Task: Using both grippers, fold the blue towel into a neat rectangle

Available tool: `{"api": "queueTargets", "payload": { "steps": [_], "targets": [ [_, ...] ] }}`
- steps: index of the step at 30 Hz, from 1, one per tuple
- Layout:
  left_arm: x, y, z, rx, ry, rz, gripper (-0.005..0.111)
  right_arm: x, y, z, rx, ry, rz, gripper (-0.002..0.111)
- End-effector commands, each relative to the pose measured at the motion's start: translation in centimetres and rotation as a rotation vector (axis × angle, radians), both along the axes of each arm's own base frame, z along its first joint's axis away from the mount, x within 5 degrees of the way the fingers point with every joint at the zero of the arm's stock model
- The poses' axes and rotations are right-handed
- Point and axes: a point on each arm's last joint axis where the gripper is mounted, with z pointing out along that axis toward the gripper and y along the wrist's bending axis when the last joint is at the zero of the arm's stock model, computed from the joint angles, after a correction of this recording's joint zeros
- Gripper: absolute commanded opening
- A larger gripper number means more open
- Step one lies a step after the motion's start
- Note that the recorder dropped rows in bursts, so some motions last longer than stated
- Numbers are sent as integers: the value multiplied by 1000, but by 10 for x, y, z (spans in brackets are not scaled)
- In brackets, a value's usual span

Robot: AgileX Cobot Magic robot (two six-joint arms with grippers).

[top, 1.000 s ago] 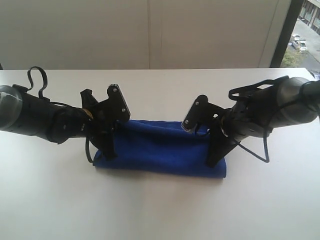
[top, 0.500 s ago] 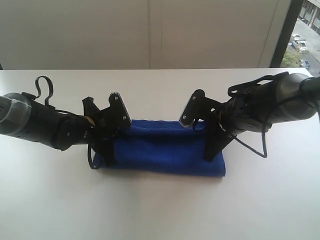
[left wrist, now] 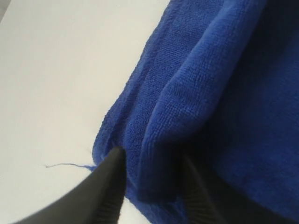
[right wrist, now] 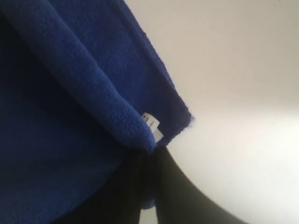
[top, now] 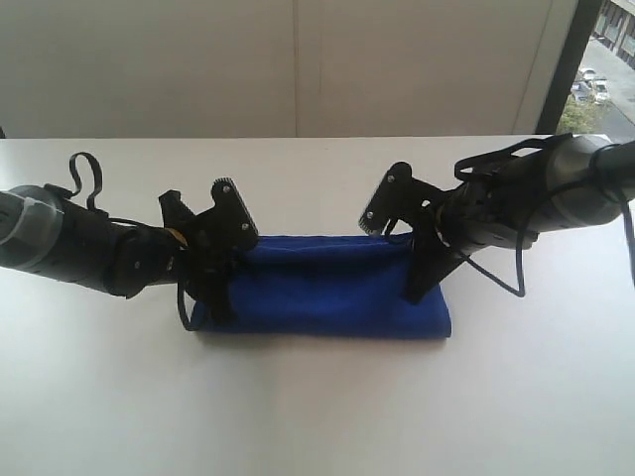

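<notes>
The blue towel (top: 322, 288) lies on the white table (top: 317, 416) as a long folded band running left to right. My left gripper (top: 216, 300) stands at its left end. In the left wrist view the left gripper (left wrist: 152, 186) is open, its fingers (left wrist: 110, 186) apart with a soft fold of the blue towel (left wrist: 187, 107) lying between them. My right gripper (top: 417, 286) stands at the towel's right end. In the right wrist view the right gripper (right wrist: 148, 186) is shut on the corner of the blue towel (right wrist: 70, 93), next to a small white tag (right wrist: 152, 122).
Bare white tabletop surrounds the towel on all sides. The table's far edge (top: 298, 138) meets a pale wall, with a window (top: 605, 59) at the back right. A loose blue thread (left wrist: 60, 165) trails from the towel's left corner.
The left jaws have opened at the towel's left end. The right gripper has shifted slightly away and up with its corner, and the towel's near edge has drawn back into a narrower band.
</notes>
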Motion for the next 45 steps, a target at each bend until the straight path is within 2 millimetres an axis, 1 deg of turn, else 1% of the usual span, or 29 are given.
{"api": "queueTargets", "payload": {
  "steps": [1,3,5,6,7,13,16,18,21,22,23,24,25,27,28,29,30,32,33,36,37,41,43,45],
  "targets": [
    [2,2,1,-11,7,28,62,2,-3,-1,7,1,-23,32],
    [2,2,1,-7,6,28,64,3,-2,0,14,-6,-17,50],
    [2,2,1,-13,9,38,64,4,-1,3,24,-19,-10,61],
    [2,3,1,-16,11,43,64,5,-1,6,26,-27,-10,64],
    [2,3,1,-11,8,38,64,5,-1,7,26,-30,-11,65],
    [2,3,1,-5,6,36,64,6,-2,30,33,-89,-14,65],
    [2,3,8,-10,-10,32,64,4,-2,45,39,-123,-16,65],
    [2,3,19,-24,-34,32,64,2,-4,56,45,-143,-29,65],
    [-1,3,45,-64,-88,35,64,-3,-7,72,106,-166,-110,65],
    [-3,3,54,-80,-99,37,64,-4,-7,76,141,-171,-148,64],
    [-5,4,63,-103,-95,48,63,-7,-8,82,183,-174,-199,60],
    [-8,5,69,-122,-75,60,62,-9,-9,84,209,-172,-229,55],
    [-11,7,76,-149,-41,80,59,-10,-9,87,226,-168,-252,46],
    [-19,9,82,-176,41,111,43,-14,-10,86,255,-128,-298,21],
    [-23,10,82,-169,88,118,28,-16,-10,84,253,-102,-302,9],
    [-26,11,80,-152,128,116,11,-18,-8,82,260,-57,-292,1],
    [-27,11,79,-139,155,115,1,-20,-6,80,258,-22,-271,0],
    [-31,11,74,-110,261,127,0,-22,2,76,289,88,-216,0],
    [-31,10,74,-97,316,134,0,-23,7,76,299,141,-168,0],
    [-24,2,73,-42,447,127,0,-19,25,76,367,341,-47,0],
    [-20,-2,73,-32,486,123,0,-16,29,75,378,382,-36,0],
    [-4,-17,74,-32,563,93,0,-1,33,68,400,408,-88,0],
    [0,-21,71,-31,595,77,0,1,33,64,399,416,-92,0],
    [1,-23,63,-19,624,67,0,2,34,59,394,426,-90,0]
  ]
}}
